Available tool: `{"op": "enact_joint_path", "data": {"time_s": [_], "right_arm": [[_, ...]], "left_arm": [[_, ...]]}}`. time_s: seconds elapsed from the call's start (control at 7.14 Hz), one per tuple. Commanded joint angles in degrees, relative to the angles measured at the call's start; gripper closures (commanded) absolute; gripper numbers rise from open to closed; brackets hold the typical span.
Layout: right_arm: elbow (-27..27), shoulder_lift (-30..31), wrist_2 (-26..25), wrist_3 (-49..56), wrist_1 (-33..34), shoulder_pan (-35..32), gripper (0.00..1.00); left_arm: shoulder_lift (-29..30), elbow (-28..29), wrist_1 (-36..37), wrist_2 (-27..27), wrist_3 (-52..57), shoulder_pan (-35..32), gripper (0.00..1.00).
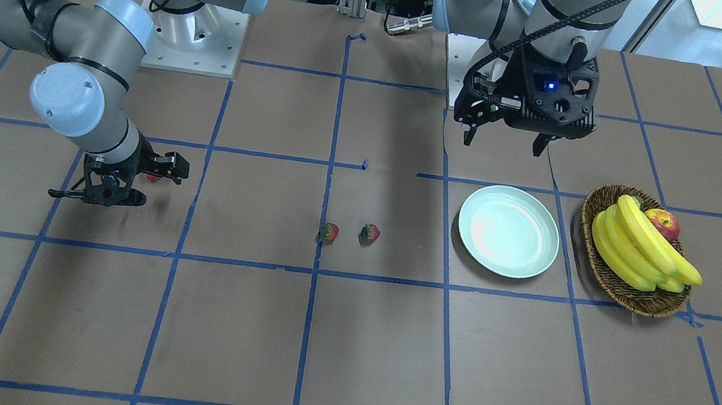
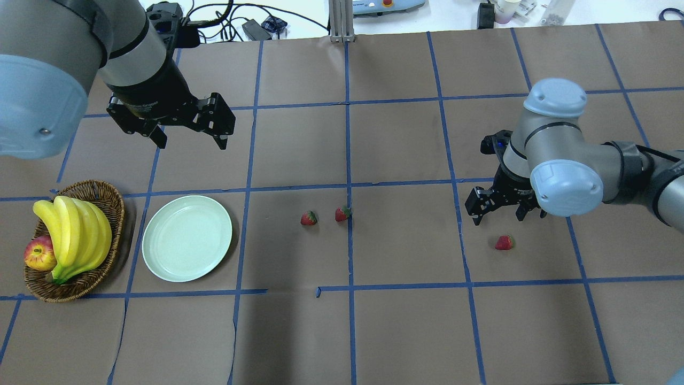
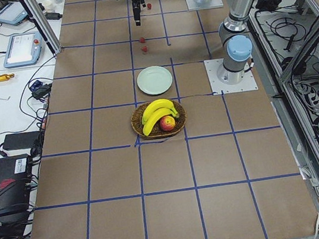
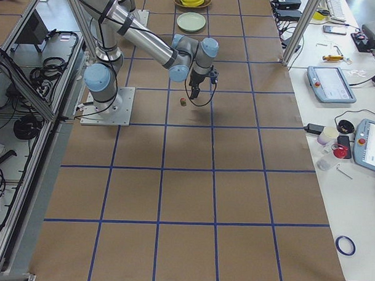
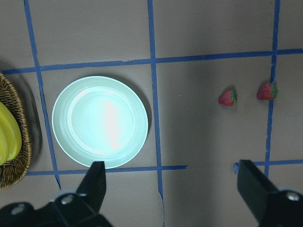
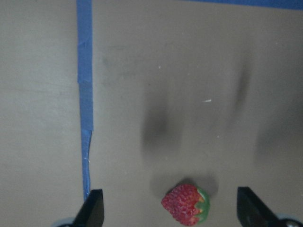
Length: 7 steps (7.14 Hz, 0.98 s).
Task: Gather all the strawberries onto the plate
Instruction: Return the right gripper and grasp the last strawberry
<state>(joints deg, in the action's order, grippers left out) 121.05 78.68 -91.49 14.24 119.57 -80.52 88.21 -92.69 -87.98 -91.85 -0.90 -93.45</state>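
Three strawberries lie on the brown table. Two lie side by side at the centre (image 2: pixel 308 218) (image 2: pixel 342 214). The third (image 2: pixel 503 243) lies under my right gripper (image 2: pixel 499 218), which is open and empty. In the right wrist view this berry (image 6: pixel 185 204) sits between the fingers (image 6: pixel 92 210), low in the frame. The pale green plate (image 2: pixel 187 238) is empty. My left gripper (image 2: pixel 191 140) is open and empty, raised above the table beyond the plate. The left wrist view shows the plate (image 5: pixel 99 122) and the two centre berries (image 5: pixel 227 98) (image 5: pixel 266 91).
A brown wicker basket (image 2: pixel 109 206) with bananas (image 2: pixel 75 235) and a red-yellow apple (image 2: pixel 40 254) stands just left of the plate. Blue tape lines grid the table.
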Motion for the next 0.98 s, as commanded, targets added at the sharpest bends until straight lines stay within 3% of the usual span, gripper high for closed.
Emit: {"op": "enact_joint_path", "data": {"time_s": [0.0, 0.14, 0.56, 0.84], "right_arm": [[5.6, 0.2, -0.3, 1.5, 8.1, 0.8, 0.00], [5.7, 0.2, -0.4, 2.5, 8.0, 0.8, 0.00], [6.5, 0.2, -2.4, 2.5, 8.3, 0.9, 0.40], [6.3, 0.4, -2.8, 2.5, 8.5, 0.9, 0.59]], "left_arm": [[0.0, 0.1, 0.0, 0.0, 0.0, -0.1, 0.00], [0.0, 0.1, 0.0, 0.0, 0.0, 0.0, 0.00], [0.0, 0.0, 0.0, 0.0, 0.0, -0.1, 0.00], [0.0, 0.0, 0.0, 0.0, 0.0, -0.1, 0.00]]}}
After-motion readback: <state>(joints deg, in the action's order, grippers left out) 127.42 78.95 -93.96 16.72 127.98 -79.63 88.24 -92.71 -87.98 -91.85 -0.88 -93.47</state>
